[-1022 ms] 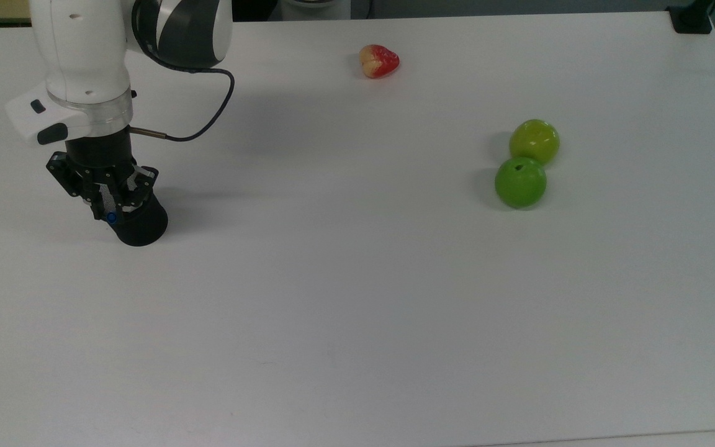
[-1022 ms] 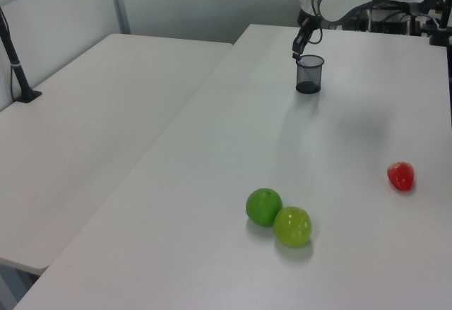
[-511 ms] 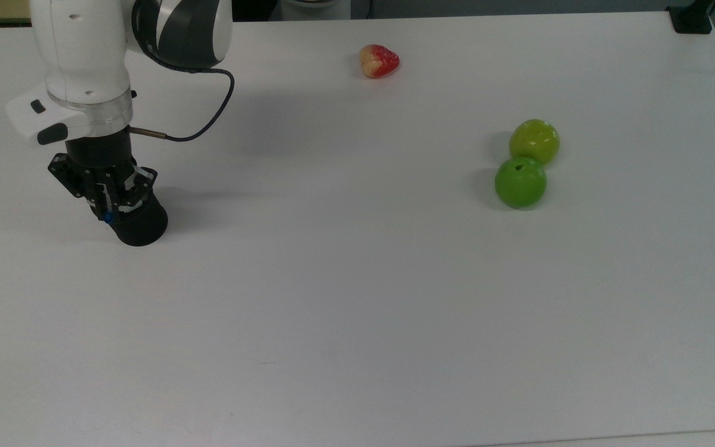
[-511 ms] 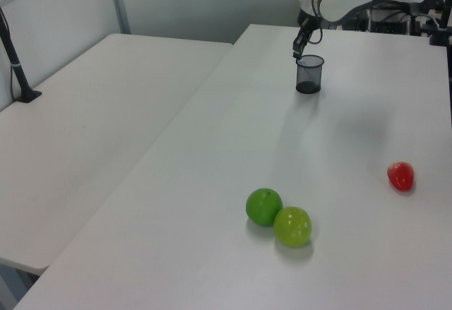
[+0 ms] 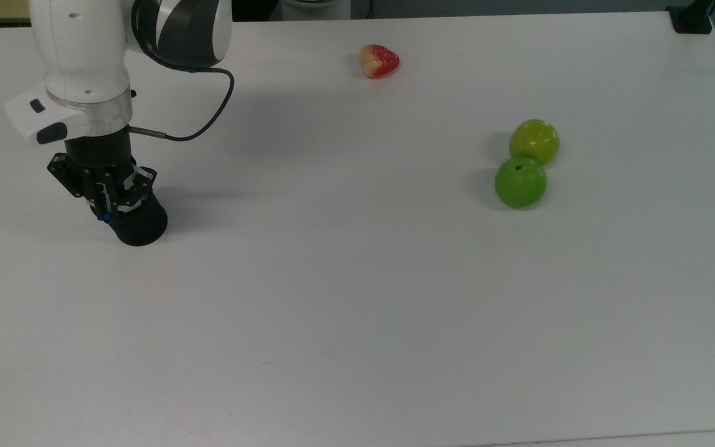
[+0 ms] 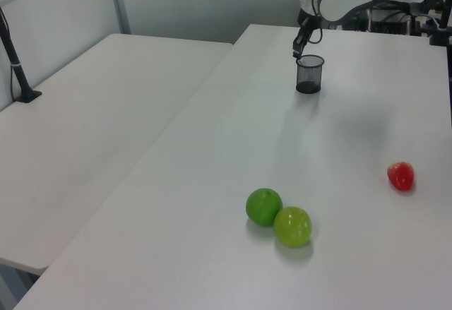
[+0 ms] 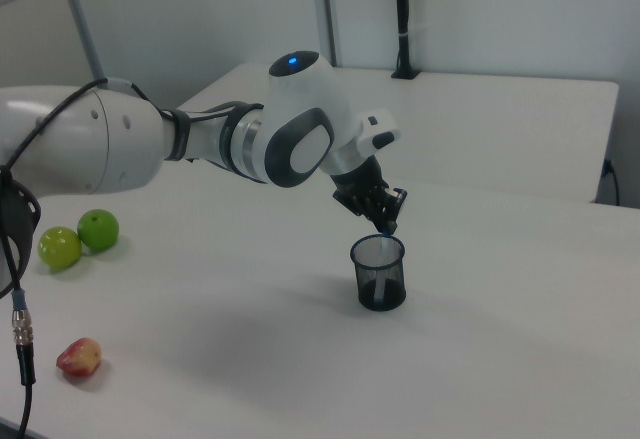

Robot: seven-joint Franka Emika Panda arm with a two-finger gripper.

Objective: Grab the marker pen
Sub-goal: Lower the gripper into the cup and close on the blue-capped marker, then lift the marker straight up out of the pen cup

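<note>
In the right view, the tool (image 7: 385, 221) hung just over the cup (image 7: 379, 272), its fingers drawn narrow around the pen's (image 7: 386, 230) upper end while the pen's lower part stood inside the cup. I judged the grasp made and the lift out not yet done, so the next move called for a straight rise clear of the rim. The top view showed the pen's (image 5: 108, 217) blue tip between the fingers; the left view set the cup (image 6: 309, 74) far off near the worktop's (image 6: 212, 183) far edge, well apart from the apples (image 6: 278, 216).
</note>
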